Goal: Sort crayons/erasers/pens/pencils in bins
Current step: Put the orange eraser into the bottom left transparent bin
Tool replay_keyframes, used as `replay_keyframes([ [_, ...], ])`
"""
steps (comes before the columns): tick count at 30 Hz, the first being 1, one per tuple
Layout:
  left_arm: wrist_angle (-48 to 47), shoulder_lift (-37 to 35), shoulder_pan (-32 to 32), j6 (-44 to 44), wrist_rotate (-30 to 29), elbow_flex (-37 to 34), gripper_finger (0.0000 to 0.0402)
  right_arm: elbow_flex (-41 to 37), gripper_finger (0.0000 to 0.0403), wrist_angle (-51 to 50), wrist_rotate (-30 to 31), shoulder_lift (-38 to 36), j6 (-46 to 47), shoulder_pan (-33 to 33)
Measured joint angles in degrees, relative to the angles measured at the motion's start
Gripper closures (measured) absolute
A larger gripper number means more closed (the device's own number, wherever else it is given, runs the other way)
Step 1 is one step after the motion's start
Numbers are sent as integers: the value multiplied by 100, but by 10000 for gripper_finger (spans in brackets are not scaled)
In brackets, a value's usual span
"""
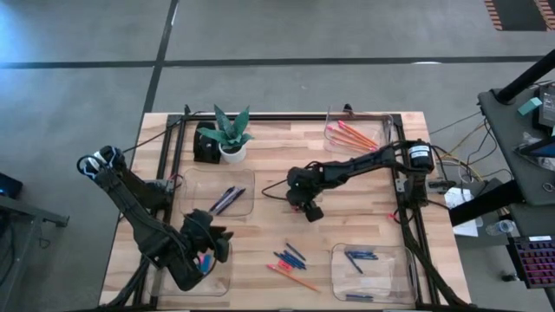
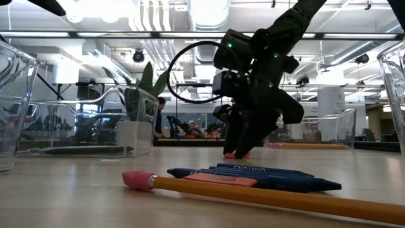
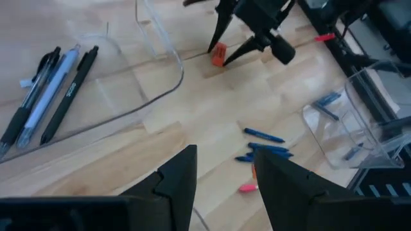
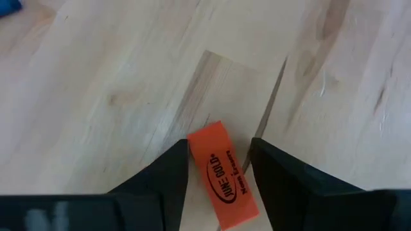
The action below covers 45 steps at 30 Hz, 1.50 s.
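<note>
The sorting looks partly done. At the near left, one bin [image 1: 198, 276] holds small erasers [image 1: 205, 262], and the left tool [image 1: 211, 247] hangs over it with its jaws apart, holding nothing. The bin behind it [image 1: 245, 204] holds pens [image 1: 225, 199]. Mid-desk [image 1: 260, 238], the right tool [image 1: 310, 211] is down over an orange eraser [image 4: 223, 174], jaws open on either side of it, not yet closed. Loose blue crayons [image 1: 291, 256] and a pencil [image 1: 293, 277] are still unsorted. On the right, pencils [image 1: 355, 135] fill the far bin [image 1: 331, 117] and blue crayons [image 1: 360, 256] the near bin [image 1: 408, 276].
</note>
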Motion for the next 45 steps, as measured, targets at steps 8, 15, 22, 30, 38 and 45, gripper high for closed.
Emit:
replay_keyframes([
  [8,11,170,38,2,-828,-29,261,-33,310,-47,48,0,87,-13],
  [15,87,360,236,-20,-960,-34,261,-44,337,-67,67,-123,153,-11],
  [22,124,519,420,-17,-1048,-37,261,-123,328,-303,107,-498,152,-9],
  [30,146,743,608,-11,-1711,-38,261,-494,329,29,86,-939,149,-10],
  [38,545,955,901,802,-2059,-38,261,-1022,331,1153,52,-1807,330,-8],
  [45,2049,1047,1211,3942,-2119,-38,261,-1539,328,2564,48,-2810,987,-6],
])
